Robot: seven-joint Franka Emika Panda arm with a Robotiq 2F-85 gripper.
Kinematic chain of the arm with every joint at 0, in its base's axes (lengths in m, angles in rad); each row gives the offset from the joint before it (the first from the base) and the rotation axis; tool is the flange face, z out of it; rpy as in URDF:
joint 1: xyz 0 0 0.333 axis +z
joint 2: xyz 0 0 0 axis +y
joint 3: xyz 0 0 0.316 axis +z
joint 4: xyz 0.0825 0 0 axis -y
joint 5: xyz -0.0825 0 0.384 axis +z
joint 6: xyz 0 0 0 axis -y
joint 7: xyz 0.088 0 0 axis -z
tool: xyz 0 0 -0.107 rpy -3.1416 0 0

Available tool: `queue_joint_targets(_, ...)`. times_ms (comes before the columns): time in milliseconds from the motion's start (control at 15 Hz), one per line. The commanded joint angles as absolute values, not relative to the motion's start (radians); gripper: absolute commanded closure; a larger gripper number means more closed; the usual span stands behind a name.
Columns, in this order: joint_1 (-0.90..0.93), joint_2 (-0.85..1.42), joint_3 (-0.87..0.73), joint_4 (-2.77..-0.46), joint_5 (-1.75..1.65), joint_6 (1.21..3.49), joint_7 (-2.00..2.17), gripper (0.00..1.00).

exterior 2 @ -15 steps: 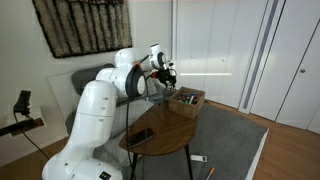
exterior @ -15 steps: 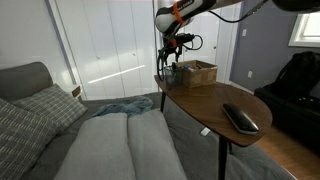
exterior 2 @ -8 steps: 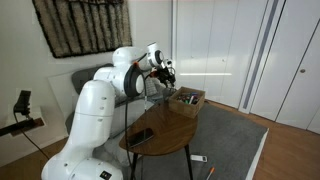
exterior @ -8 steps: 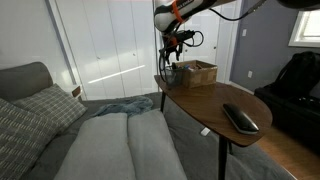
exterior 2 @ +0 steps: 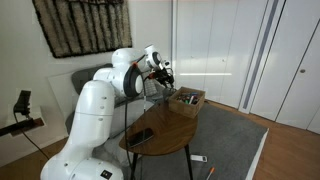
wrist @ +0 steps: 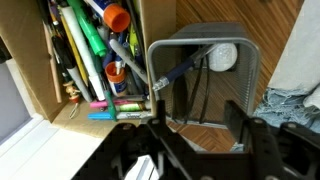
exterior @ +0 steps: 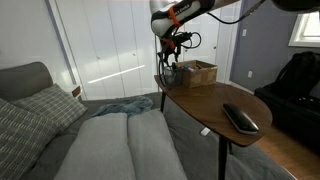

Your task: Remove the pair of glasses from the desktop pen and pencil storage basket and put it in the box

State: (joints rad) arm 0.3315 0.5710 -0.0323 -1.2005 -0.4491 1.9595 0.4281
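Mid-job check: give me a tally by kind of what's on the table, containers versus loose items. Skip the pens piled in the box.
Containers: 2, the box and the mesh basket
Glasses: 1 pair, lying inside the mesh basket
Dark flat object: 1, lying apart from the containers
Total: 4

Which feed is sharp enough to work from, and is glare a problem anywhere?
Wrist view: basket and box sharp, evenly lit; the pincer is a dark, soft mass at the bottom. Both exterior views: distant, soft, with a bright sun streak on the closet doors, none on the table.
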Motion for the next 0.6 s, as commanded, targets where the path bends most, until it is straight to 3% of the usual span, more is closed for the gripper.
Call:
queue_joint_targets(0, 0.374, 0.607, -0.063, -1.152, -0.513, 1.925, 0.472, 0.38)
queue_joint_targets(533, 0.407, 0.697, -0.097, -1.048, -0.612, 1.931, 0.521, 0.32)
